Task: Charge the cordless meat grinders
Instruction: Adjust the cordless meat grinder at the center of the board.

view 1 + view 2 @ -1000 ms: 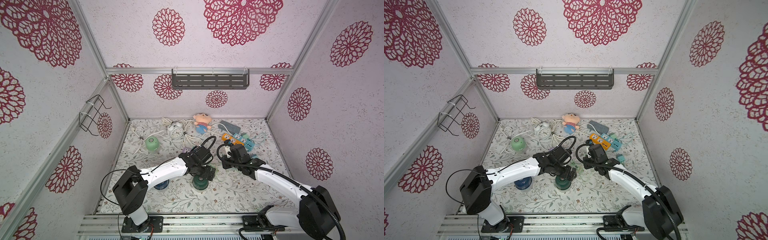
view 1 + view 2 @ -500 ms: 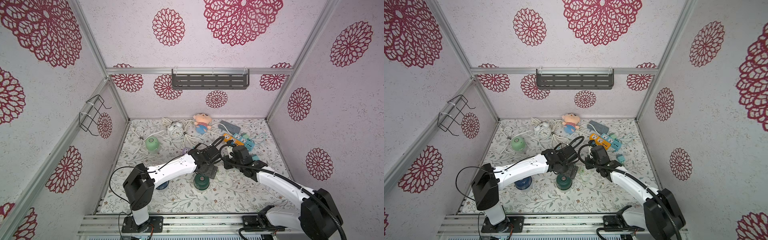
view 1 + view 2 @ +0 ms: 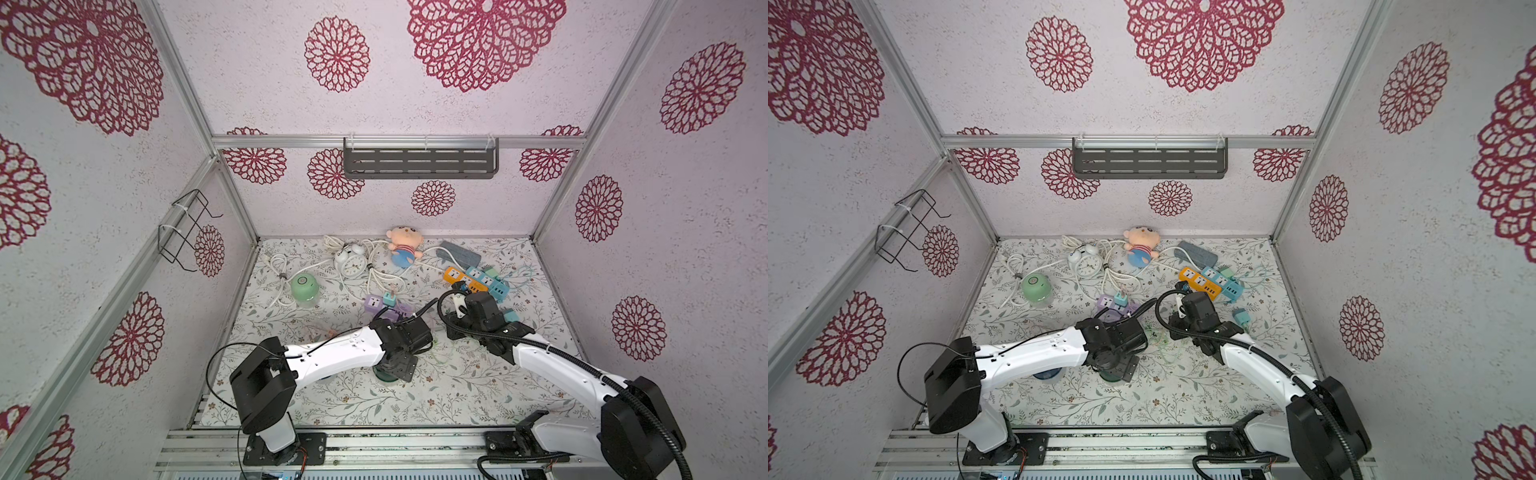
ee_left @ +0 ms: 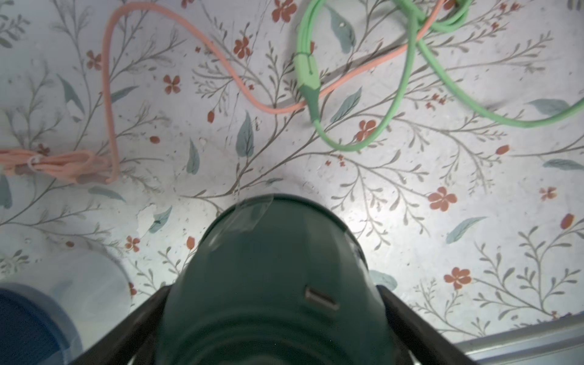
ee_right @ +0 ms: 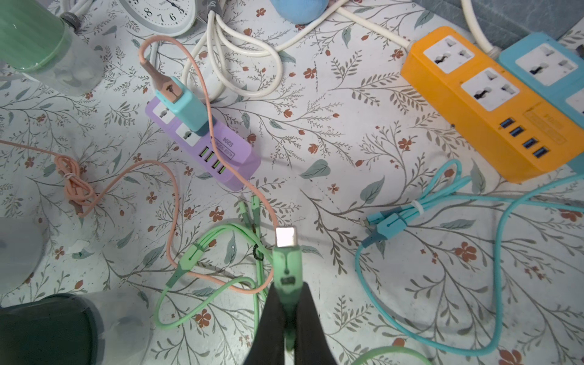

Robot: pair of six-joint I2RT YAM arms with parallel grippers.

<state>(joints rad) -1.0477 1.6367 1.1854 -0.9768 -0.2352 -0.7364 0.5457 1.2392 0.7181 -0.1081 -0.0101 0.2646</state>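
The dark green grinder (image 3: pixel 384 376) (image 4: pixel 271 268) stands near the front middle of the floral table. My left gripper (image 3: pixel 397 365) (image 4: pixel 271 290) is open and straddles it, one black finger (image 4: pixel 142 313) close on each side; its charging port (image 4: pixel 319 298) faces up in the left wrist view. The navy blue grinder (image 3: pixel 1046 375) (image 4: pixel 28 328) is just left of it, mostly under my left arm. The light green grinder (image 3: pixel 304 286) (image 5: pixel 28 34) sits at the far left. My right gripper (image 3: pixel 459 301) (image 5: pixel 289 303) is shut on the green cable's plug (image 5: pixel 286 262), whose silver tip sticks out.
A purple power strip (image 3: pixel 376 303) (image 5: pixel 205 142) holds a teal adapter with a pink cable (image 4: pixel 107 94). Orange (image 3: pixel 461 276) and blue (image 3: pixel 488 280) strips lie at the back right. A white clock (image 3: pixel 351 262), a doll (image 3: pixel 403 245) and white cords lie at the back. Green cable loops (image 4: pixel 404 79) and a teal cable (image 5: pixel 442 196) lie mid-table.
My left gripper has moved left and toward the front, taking the dark green grinder along. The right gripper has barely moved, still holding the green plug.
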